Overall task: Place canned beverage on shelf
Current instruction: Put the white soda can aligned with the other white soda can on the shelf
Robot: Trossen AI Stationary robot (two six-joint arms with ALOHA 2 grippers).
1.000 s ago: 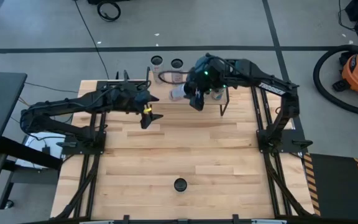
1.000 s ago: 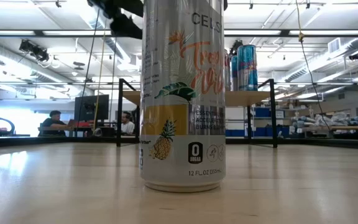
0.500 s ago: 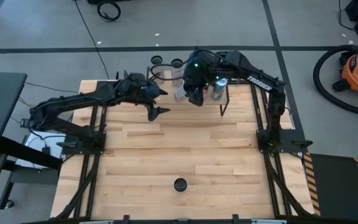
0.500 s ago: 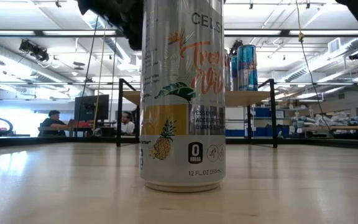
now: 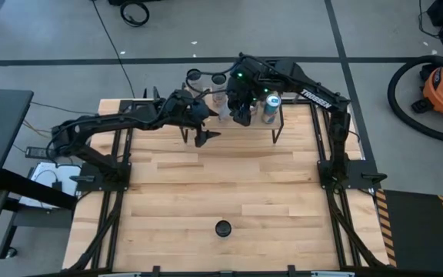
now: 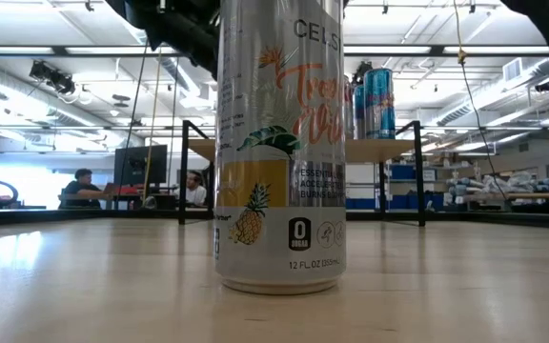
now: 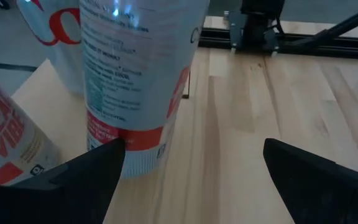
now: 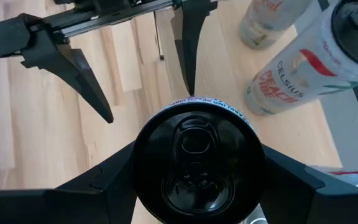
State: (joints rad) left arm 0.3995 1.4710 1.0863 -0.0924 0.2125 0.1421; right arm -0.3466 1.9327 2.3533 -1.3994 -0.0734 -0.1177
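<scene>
My right gripper (image 5: 241, 106) is shut on a white canned beverage (image 8: 197, 168) with a black top, over the shelf (image 6: 389, 150) at the table's far edge. The left wrist view shows this can (image 7: 135, 81) close in, slightly tilted, its bottom at the plank (image 7: 42, 99); whether it rests there I cannot tell. My left gripper (image 5: 203, 137) stands open just to the can's left and near side, with nothing between its fingers. Blue cans (image 6: 375, 103) stand on the shelf. Another can (image 6: 279, 143) stands on its base near the table's front edge. My right gripper pinches the can between its two fingers, one on each side of the upper wall just under the top rim (image 8: 145, 146). The fingers come from above, slanting down. The can stays nearly upright, its top toward the wrist.
Two white cans with red lettering (image 8: 291, 74) (image 8: 266, 18) stand close beside the held can. A blue can (image 5: 270, 108) is on the shelf's right part. People sit at desks in the room beyond the table (image 6: 84, 186).
My left gripper has swung toward the table's right and far edge, down toward the shelf, staying open. My right gripper has carried the can a little toward the far edge and tipped steeper downward, so the can stands more upright.
</scene>
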